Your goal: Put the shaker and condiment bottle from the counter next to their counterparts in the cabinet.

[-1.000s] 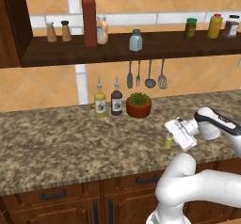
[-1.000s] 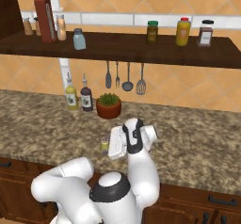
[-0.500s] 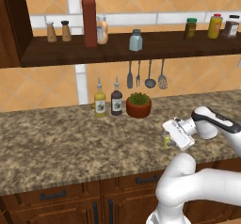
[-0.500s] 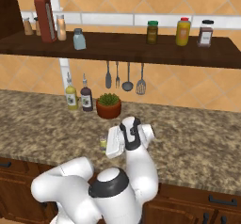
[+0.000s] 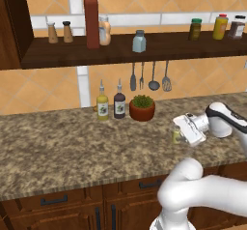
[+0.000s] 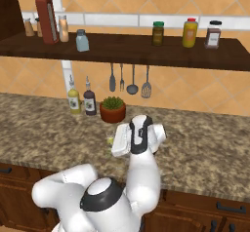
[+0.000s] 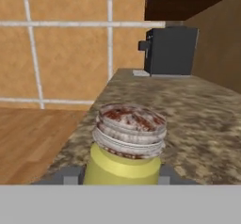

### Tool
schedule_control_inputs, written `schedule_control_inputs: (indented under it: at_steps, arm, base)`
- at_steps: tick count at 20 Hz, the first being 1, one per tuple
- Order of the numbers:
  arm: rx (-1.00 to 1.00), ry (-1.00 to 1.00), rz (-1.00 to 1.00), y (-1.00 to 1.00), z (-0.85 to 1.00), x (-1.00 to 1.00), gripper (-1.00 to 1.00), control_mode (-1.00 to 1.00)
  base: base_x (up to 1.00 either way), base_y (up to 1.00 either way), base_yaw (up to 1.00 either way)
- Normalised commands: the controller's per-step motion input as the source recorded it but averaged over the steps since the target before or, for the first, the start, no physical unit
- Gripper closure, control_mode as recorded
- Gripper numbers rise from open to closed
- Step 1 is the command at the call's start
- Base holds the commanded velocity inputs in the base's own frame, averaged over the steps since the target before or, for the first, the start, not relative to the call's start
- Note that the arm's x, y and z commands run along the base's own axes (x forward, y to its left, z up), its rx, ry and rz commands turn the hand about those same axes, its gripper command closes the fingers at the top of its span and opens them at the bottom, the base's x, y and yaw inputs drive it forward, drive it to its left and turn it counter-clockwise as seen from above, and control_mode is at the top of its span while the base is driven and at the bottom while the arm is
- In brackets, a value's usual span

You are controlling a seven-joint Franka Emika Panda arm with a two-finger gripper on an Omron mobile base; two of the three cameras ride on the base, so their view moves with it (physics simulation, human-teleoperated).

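Two dark finger tips (image 7: 70, 177) flank the shaker (image 7: 126, 148) low in the hand view, closed against its yellow-green body, so we read the gripper (image 5: 179, 136) as clamped on it. We see the shaker (image 5: 176, 135) standing upright at the counter (image 5: 58, 147), long axis vertical, its pale cap pointing up and speckled reddish on top. From the right base view it shows as a small yellow-green sliver (image 6: 111, 140) just left of the white hand. We cannot tell whether its base touches the granite. On the cabinet (image 5: 144, 50) the condiment bottle (image 5: 91, 17) stands upright, green cap up, with the peach-and-white bottle (image 5: 104, 31) just beside it and the pale blue-grey shaker (image 5: 139, 41) farther right.
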Motion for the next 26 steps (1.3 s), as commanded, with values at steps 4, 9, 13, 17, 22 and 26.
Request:
schedule_control_inputs:
  at_steps: [4, 9, 13, 17, 22, 26]
  arm:
    - [-0.04, 0.0, -0.29, 0.15, 0.74, -0.74, 1.0, -1.0]
    - [-0.03, -0.06, -0.3, 0.57, 0.54, -0.8, 1.0, -1.0]
    - [-0.04, -0.03, -0.31, 0.54, 0.66, -0.61, 1.0, -1.0]
    - [-0.07, 0.0, -0.3, 0.21, 0.79, -0.43, 1.0, -1.0]
    - [-0.02, 0.0, -0.24, 0.0, 0.97, -0.14, 1.0, -1.0]
    - [-0.03, 0.0, -0.21, 0.0, 0.89, -0.12, 1.0, -1.0]
  base:
    - [0.0, 0.0, 0.0]
    - [0.0, 0.0, 0.0]
    - [0.0, 0.0, 0.0]
    - [0.0, 0.0, 0.0]
    - [0.0, 0.0, 0.0]
    - [0.0, 0.0, 0.0]
